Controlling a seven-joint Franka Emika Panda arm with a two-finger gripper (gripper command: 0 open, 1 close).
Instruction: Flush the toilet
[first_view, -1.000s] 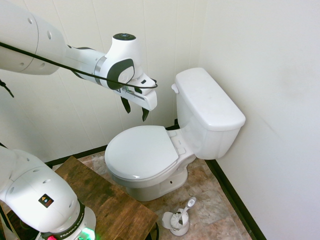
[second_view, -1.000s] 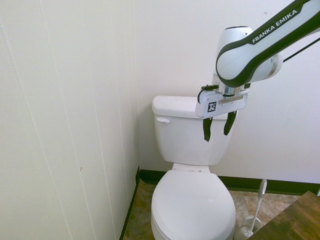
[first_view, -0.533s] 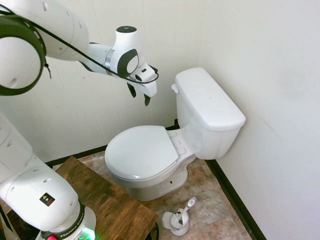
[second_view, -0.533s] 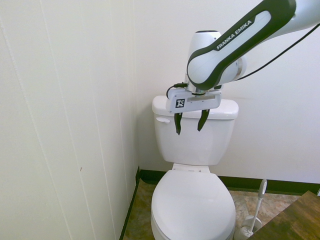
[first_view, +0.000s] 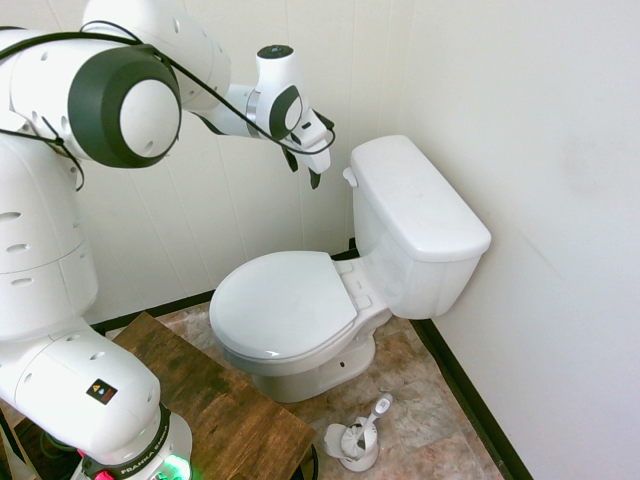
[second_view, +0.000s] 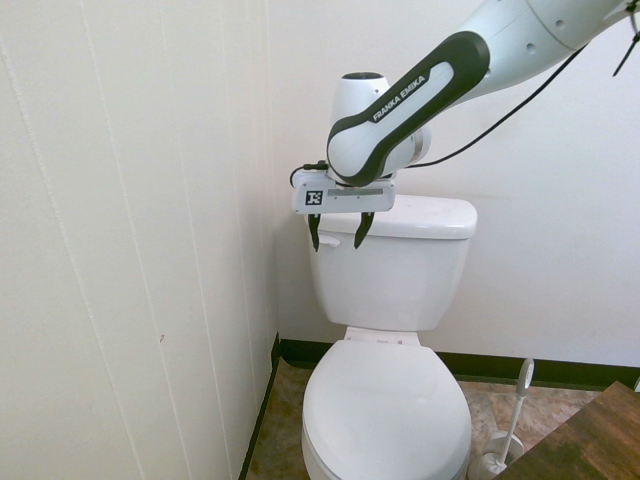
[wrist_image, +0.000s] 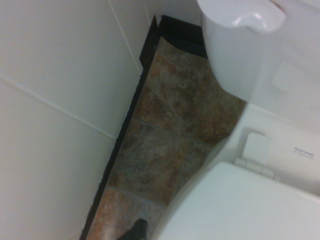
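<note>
In the first exterior view, the white Franka arm (first_view: 150, 110) reaches in from the left, and its two-finger gripper (first_view: 302, 172) hangs in the air just short of the tank (first_view: 415, 215), on the side where the white flush lever (first_view: 350, 177) sticks out near the lid's corner. The toilet (first_view: 285, 305) stands against the right-hand wall with its oval seat lid down. The wooden table (first_view: 210, 400) is in front of the bowl, and the toilet brush (first_view: 375, 408) leans in its holder (first_view: 357, 450) on the floor. In the second exterior view, the dark fingers point down, spread wide with nothing between them, and the lever (second_view: 330, 241) appears behind them, beside the finger nearer the panelled wall. Whether that finger touches it I cannot tell from here, though the first exterior view suggests a gap. The wrist view shows the glossy lever (wrist_image: 250, 15) close up, along with the tank's side, a seat hinge (wrist_image: 255, 155) and the tiled floor (wrist_image: 150, 155). The likeliest failure is one of depth: if the arm comes down before reaching far enough toward the tank, the fingers would sweep past the lever in empty air. Reaching too far while still high could knock a fingertip against the tank lid, and pressing near the lever's pivot rather than its free end might give too little leverage to flush.
</note>
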